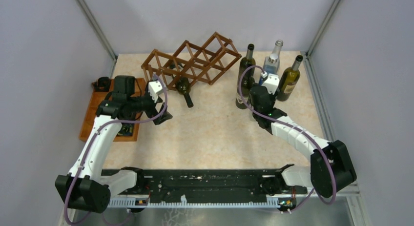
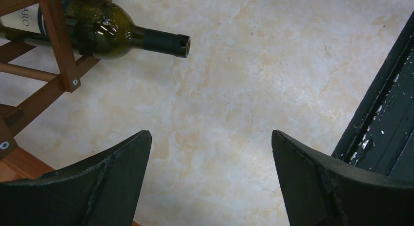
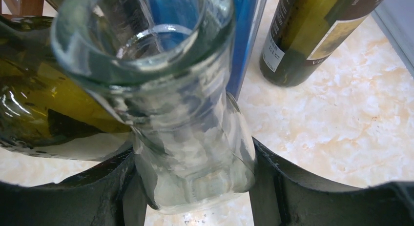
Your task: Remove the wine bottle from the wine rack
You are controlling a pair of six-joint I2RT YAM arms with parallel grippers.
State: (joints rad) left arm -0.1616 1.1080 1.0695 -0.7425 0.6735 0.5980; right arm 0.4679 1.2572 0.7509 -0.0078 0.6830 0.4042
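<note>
The reddish-brown lattice wine rack (image 1: 195, 60) stands at the back of the table; its sticks also show in the left wrist view (image 2: 61, 45). A dark green wine bottle (image 1: 184, 91) lies in a lower cell, neck sticking out toward the near side (image 2: 117, 33). My left gripper (image 1: 159, 111) is open and empty (image 2: 210, 134) over bare table, just left of and nearer than the bottle's neck. My right gripper (image 1: 267, 75) is shut on a clear glass bottle (image 3: 190, 138), standing among the bottles at the back right.
A dark green bottle (image 1: 246, 79) and an olive bottle (image 1: 289, 78) stand on either side of the clear one (image 1: 274, 57). A flat orange-brown tray (image 1: 93, 116) lies at the left under my left arm. A black rail (image 1: 205, 184) runs along the near edge.
</note>
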